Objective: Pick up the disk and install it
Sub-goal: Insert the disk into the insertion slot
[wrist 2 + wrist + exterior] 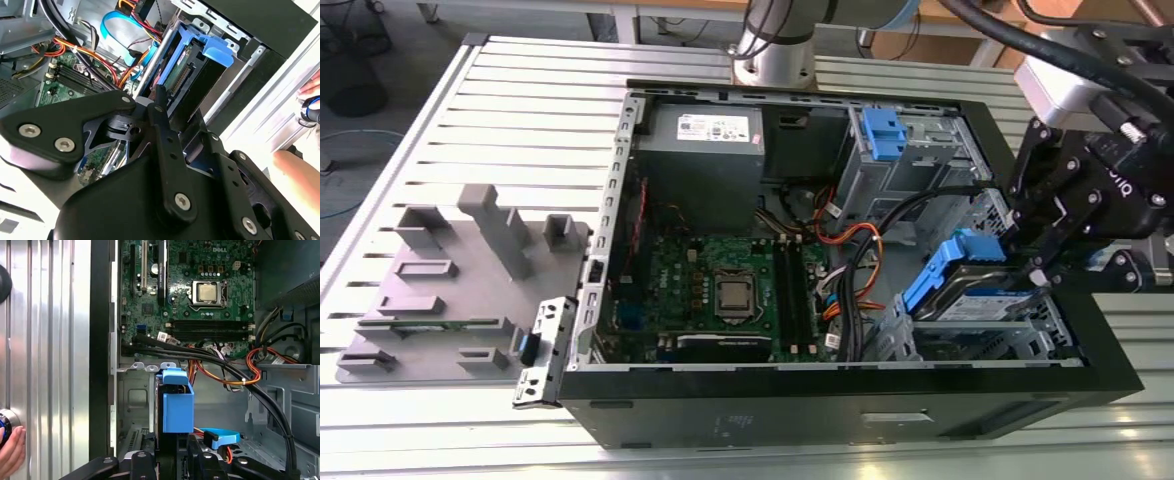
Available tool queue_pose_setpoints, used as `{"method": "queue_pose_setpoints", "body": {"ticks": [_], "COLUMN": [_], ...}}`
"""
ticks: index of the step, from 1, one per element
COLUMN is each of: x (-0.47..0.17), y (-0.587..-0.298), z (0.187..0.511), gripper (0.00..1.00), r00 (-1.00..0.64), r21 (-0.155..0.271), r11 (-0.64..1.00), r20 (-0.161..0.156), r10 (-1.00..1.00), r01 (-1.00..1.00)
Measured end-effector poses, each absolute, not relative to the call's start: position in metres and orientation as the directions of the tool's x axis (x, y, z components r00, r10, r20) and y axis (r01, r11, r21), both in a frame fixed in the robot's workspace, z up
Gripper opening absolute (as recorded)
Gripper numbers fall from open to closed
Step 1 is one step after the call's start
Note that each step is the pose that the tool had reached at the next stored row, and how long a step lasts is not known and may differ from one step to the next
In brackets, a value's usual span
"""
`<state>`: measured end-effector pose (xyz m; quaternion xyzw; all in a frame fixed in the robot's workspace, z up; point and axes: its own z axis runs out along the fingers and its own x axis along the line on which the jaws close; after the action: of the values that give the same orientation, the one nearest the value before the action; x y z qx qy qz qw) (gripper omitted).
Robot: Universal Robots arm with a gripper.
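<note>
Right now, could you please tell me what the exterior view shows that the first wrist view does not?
The exterior view adds the grey fixture block and the arm's base column. The first wrist view adds a person's hand over the slatted table. Both show the motherboard and the disk in the gripper.

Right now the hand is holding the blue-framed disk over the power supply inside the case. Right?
Not quite. The hand is holding the blue-framed disk at the drive bay inside the case, on the exterior view's right, not over the power supply. The exterior view shows it.
</note>
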<state>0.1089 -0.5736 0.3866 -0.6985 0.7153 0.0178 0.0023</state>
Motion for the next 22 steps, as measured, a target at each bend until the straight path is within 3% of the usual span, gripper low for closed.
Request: {"method": "queue_pose_setpoints", "body": {"ticks": [22], "x": [0.108], "y": [-0.575], "z": [0.347], "gripper": [0.35], "r00": [-0.024], "r21": [0.022], "r11": [0.023], "r20": [-0.028], "r10": [-0.999], "r01": [-0.999]}}
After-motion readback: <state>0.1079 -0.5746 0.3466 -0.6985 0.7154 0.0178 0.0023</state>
